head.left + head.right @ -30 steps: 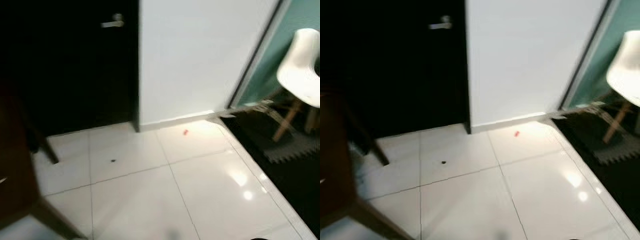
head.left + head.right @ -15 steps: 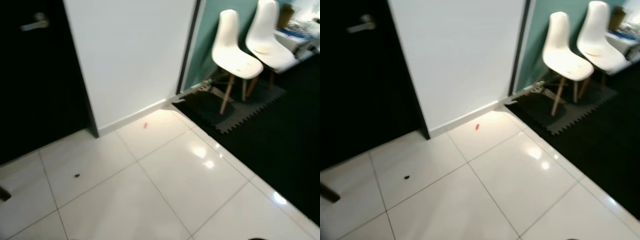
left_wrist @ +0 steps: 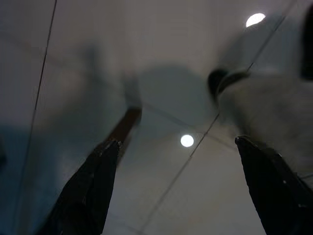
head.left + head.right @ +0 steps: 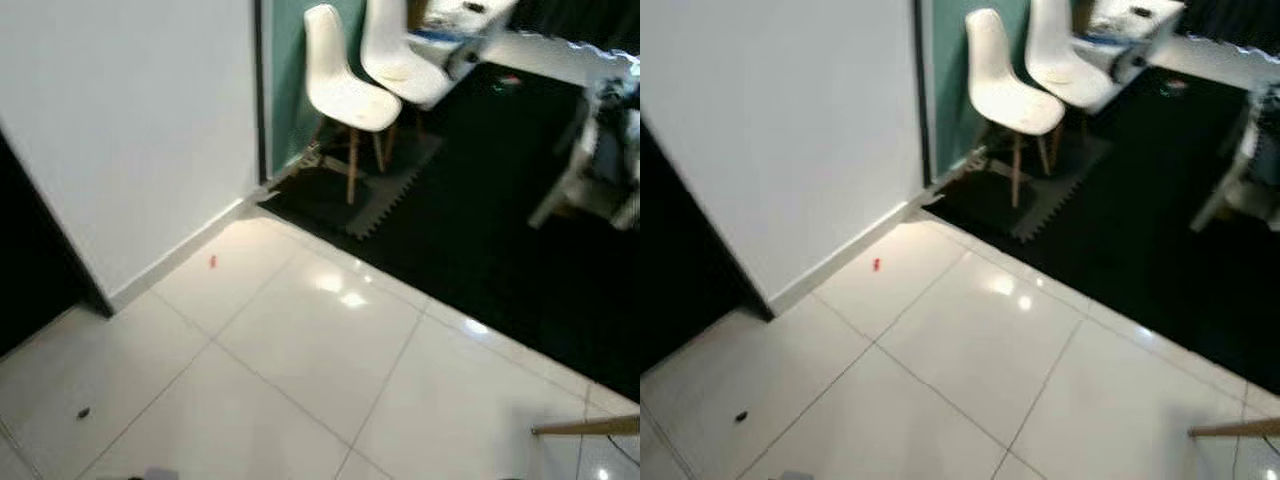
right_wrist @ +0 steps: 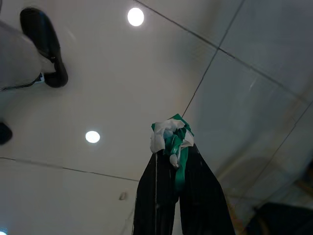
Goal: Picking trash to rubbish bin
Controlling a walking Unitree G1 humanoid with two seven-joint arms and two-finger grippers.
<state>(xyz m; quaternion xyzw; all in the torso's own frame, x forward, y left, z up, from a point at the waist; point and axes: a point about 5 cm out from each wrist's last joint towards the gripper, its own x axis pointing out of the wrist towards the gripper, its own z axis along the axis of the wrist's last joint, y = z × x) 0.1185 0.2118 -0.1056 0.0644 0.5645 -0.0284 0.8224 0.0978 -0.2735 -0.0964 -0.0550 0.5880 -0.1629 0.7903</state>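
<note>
In the right wrist view my right gripper point(image 5: 172, 149) is shut on a crumpled green and white wrapper point(image 5: 171, 139), held above the glossy white tiles. In the left wrist view my left gripper point(image 3: 178, 147) is open, nothing between its fingers, hanging over the same floor. On the tiles near the white wall lies a tiny red scrap point(image 4: 212, 261). A small dark speck point(image 4: 83, 411) sits on the floor at the near left.
Two white chairs point(image 4: 340, 90) with wooden legs stand on a dark foam mat point(image 4: 350, 200) at the back. Black carpet point(image 4: 500, 250) covers the right side. A white wall point(image 4: 120, 130) and a dark doorway point(image 4: 20, 270) lie to the left. A wooden leg point(image 4: 585, 427) pokes in at the lower right.
The head camera has swung to the right: the door and wall slid left, and the chairs, the dark carpet and a table came into view. The floor scraps kept their places.
</note>
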